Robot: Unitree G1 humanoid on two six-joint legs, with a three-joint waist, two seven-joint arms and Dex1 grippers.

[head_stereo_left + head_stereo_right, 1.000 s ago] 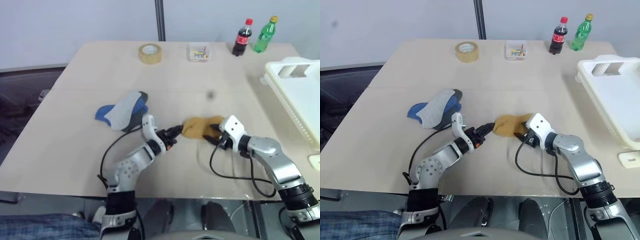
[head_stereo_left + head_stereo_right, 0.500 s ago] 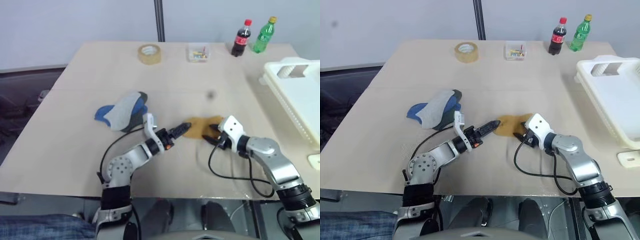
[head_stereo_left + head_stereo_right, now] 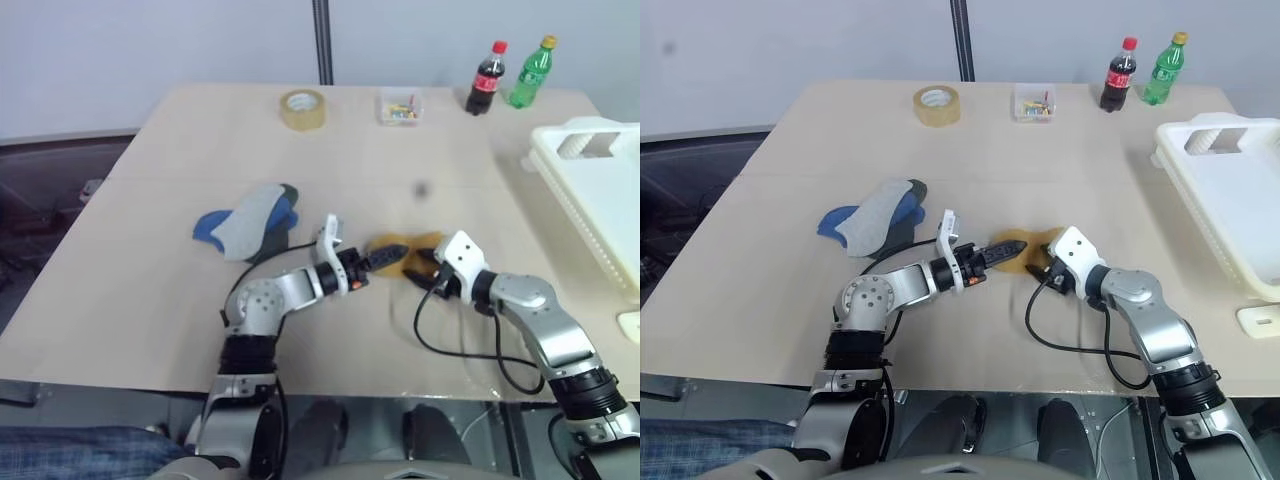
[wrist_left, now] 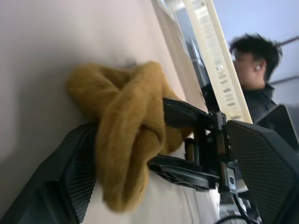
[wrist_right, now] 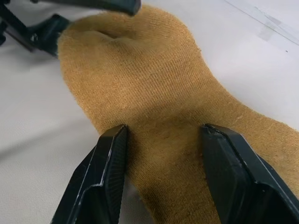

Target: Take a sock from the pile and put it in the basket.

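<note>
Beige table (image 3: 150, 300) fills my view; basket (image 3: 600, 200) at right edge, pile (image 3: 245, 218) centre-left. A yellow sock (image 3: 405, 255) lies mid-frame. My right gripper (image 5: 163, 154) straddles it, jaws spread. My left gripper (image 3: 385, 260), pinching a second ago, now stands spread around its bunched end. Both closing could stretch it between them.

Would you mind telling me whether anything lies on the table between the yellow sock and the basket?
Nothing visible does. From the sock to the basket there is bare table; only the right claw sits in between, at the sock's right end.
</note>
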